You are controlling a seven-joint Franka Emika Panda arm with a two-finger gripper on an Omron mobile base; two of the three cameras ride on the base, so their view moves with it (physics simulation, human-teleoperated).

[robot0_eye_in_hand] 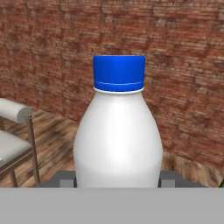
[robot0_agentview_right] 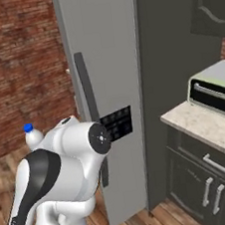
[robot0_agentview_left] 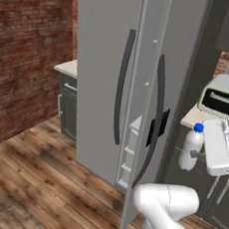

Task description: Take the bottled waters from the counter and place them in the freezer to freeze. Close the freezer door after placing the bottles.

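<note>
A small bottled water (robot0_agentview_left: 190, 147) with a blue cap hangs upright in the air, my gripper (robot0_agentview_left: 198, 155) shut on its lower body from the right. In the hand view the bottle (robot0_eye_in_hand: 118, 135) stands between the fingertips of my gripper (robot0_eye_in_hand: 117, 179). Its cap and shoulder (robot0_agentview_right: 32, 136) peek out left of my arm. The bottle is just right of the tall grey freezer (robot0_agentview_left: 98, 75). The freezer door (robot0_agentview_left: 179, 68) with the black panel stands ajar, white shelves showing in the gap. That door (robot0_agentview_right: 107, 60) faces the right base camera. The beige counter (robot0_agentview_left: 198, 118) lies behind the bottle.
A toaster oven (robot0_agentview_left: 223, 98) sits on the counter (robot0_agentview_right: 207, 127) above dark cabinets (robot0_agentview_right: 203, 173). A second low cabinet (robot0_agentview_left: 68, 101) stands left of the freezer by the brick wall (robot0_agentview_left: 23, 52). Wooden floor (robot0_agentview_left: 39, 178) lies in front. A chair (robot0_eye_in_hand: 13, 140) shows beyond the bottle.
</note>
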